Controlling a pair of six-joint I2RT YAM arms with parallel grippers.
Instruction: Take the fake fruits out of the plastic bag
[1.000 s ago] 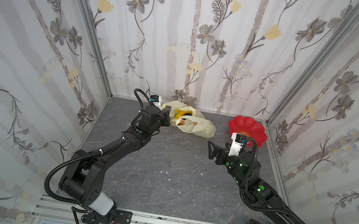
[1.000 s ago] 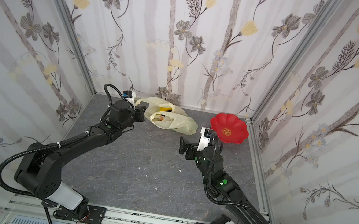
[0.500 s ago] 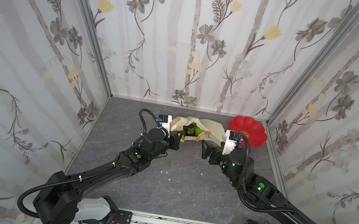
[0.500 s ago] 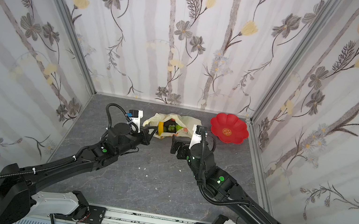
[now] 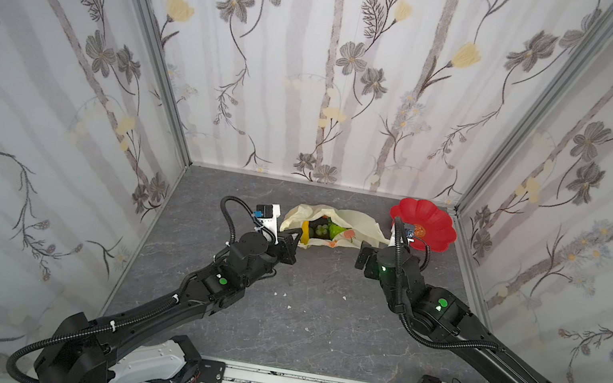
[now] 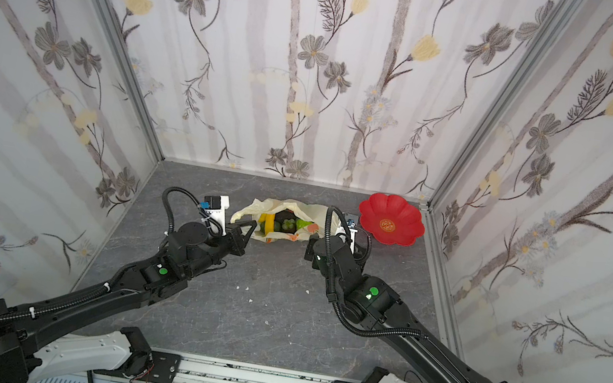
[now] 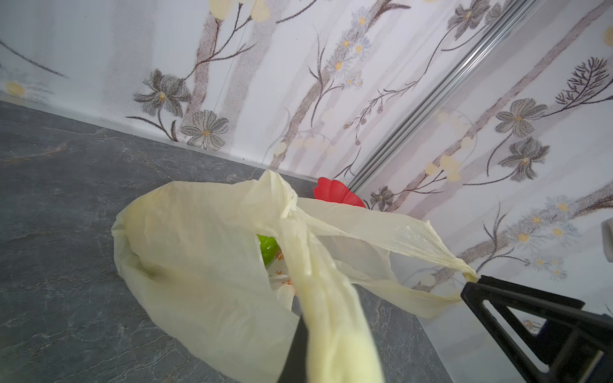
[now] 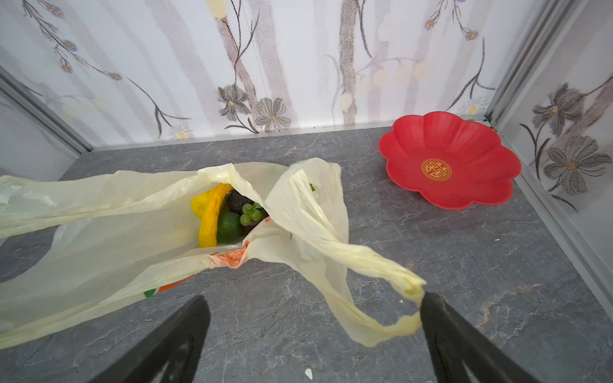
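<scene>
Partly in left pincer (image 5: 293, 241): plastic bag (image 5: 359, 222).

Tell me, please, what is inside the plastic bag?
Visible: yellow banana, green grapes, a round green fruit, a dark fruit. Anything deeper is covered by the bag.

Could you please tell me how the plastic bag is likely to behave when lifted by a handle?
The plastic bag looks thin and crinkled, so it will probably sag rather than hold shape. Its mouth gapes around the banana and grapes, so tilting may spill them. The held handle is stretched out.
</scene>
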